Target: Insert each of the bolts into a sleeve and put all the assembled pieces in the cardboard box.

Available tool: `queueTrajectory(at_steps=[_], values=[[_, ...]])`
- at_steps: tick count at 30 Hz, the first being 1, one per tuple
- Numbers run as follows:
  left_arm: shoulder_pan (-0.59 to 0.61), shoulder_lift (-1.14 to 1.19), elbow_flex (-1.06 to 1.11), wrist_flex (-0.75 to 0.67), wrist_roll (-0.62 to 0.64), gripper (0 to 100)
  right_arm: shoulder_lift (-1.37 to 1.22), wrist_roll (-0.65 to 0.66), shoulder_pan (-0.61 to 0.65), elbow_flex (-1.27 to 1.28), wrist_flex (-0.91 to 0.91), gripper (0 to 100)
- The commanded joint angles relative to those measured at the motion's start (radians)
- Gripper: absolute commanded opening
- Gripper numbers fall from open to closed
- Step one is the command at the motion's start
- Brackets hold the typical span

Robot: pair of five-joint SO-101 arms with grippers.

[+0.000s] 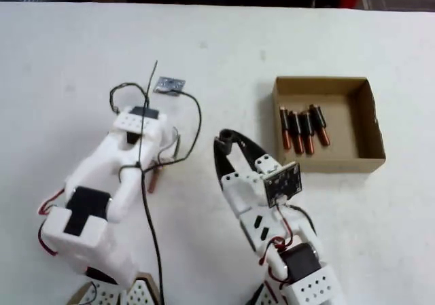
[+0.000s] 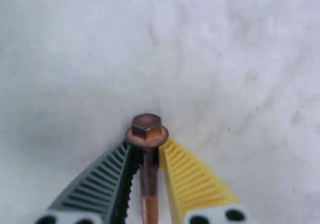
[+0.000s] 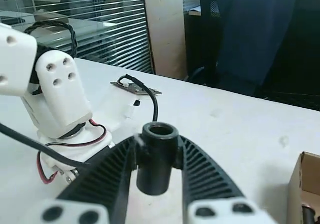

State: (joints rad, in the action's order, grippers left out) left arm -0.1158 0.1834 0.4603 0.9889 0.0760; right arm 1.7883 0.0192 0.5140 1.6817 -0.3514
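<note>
My left gripper (image 2: pixel 146 151) is shut on a copper bolt (image 2: pixel 148 170), its hex head just past the grey and yellow fingertips, above the white table. In the high view the bolt (image 1: pixel 154 178) pokes out under the left arm (image 1: pixel 115 176). My right gripper (image 3: pixel 157 156) is shut on a black sleeve (image 3: pixel 157 156) held upright with its open bore facing up; in the high view that gripper (image 1: pixel 228 145) is at the table's middle. The cardboard box (image 1: pixel 360 118) at the right holds several assembled pieces (image 1: pixel 303 130) lying side by side.
A small camera circuit board is mounted on the left arm, with black cables (image 1: pixel 194 115) looping near it. The left arm (image 3: pixel 55 94) stands close beside the right gripper. Chairs and a blind are in the room behind.
</note>
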Motion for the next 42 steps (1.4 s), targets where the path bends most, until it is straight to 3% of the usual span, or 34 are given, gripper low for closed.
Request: queueTrajectory(at_steps=[1,8,20,30,37,42], values=[[-0.021,-0.130,-0.012,0.017,0.014,2,0.012,-0.008,0.012,0.009,-0.004,1.7],[-0.012,-0.378,-0.005,0.086,0.014,2,0.012,-0.008,0.012,0.009,-0.030,1.7],[-0.016,-0.693,-0.008,0.074,0.012,2,0.012,-0.008,0.012,0.009,-0.068,1.7],[-0.067,-0.926,0.095,-0.101,0.012,2,0.012,-0.014,0.033,0.009,-0.061,1.7],[-0.145,-1.121,0.293,-0.399,0.011,2,0.013,-0.014,0.120,0.009,-0.059,1.7],[-0.147,-1.213,0.402,-0.539,-0.107,2,0.013,-0.014,0.125,0.009,-0.008,1.7]])
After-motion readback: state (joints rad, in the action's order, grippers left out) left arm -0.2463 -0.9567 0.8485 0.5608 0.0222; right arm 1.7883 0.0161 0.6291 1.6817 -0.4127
